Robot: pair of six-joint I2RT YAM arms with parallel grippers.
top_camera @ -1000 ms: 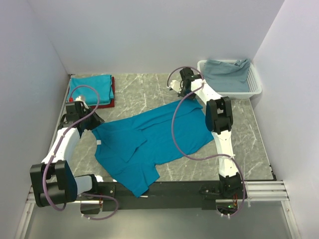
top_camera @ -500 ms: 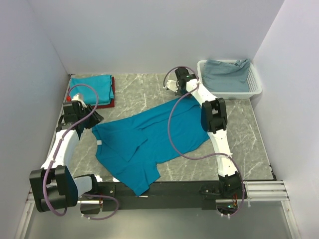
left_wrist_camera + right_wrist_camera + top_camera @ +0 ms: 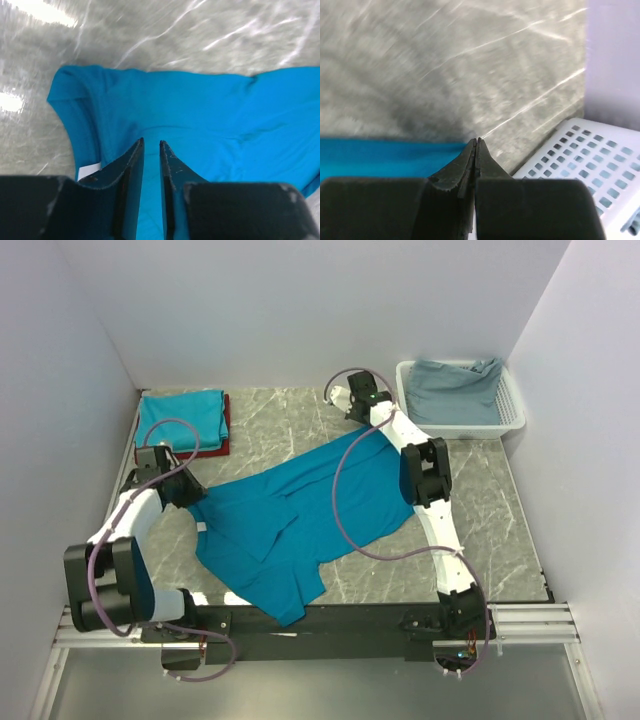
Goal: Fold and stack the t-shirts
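Marble table [image 3: 300, 425] with teal t-shirt [image 3: 300, 515]; white basket [image 3: 513, 412] with grey-blue cloth [image 3: 455, 390].

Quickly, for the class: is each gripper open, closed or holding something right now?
Left gripper: slightly open over the teal t-shirt, gripping nothing visible.
Right gripper: closed, holding the edge of the teal t-shirt.

basket [image 3: 480, 428]: white lattice, far-right corner | inside: grey-blue cloth [image 3: 455, 388], perhaps crumpled | table [image 3: 290, 425]: grey marble

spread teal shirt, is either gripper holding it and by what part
Yes. The right gripper is shut on the shirt's far edge; the left gripper has fingers narrowly apart over its collar end.
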